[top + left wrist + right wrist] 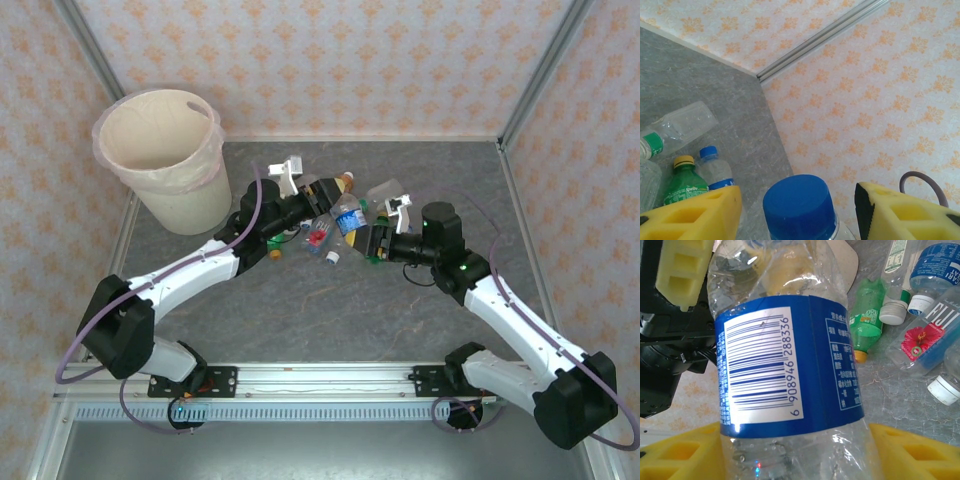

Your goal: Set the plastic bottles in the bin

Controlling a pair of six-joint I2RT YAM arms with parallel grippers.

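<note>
A: Step?
B: Handover: right end effector point(795, 455) clamped on blue-label bottle point(790, 365) in the air point(320, 238); left end effector point(797, 192) straddles its blue-capped end point(799, 205), grip cannot be told.
A: Next?
B: Left closes on the bottle, right lets go, left carries it rear-left to bin point(185, 205).

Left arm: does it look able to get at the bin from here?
Probably yes. The bin stands near the left hand, mouth open, nothing standing between them. A blue-capped bottle sits between that hand's fingers; the grip is unclear.
</note>
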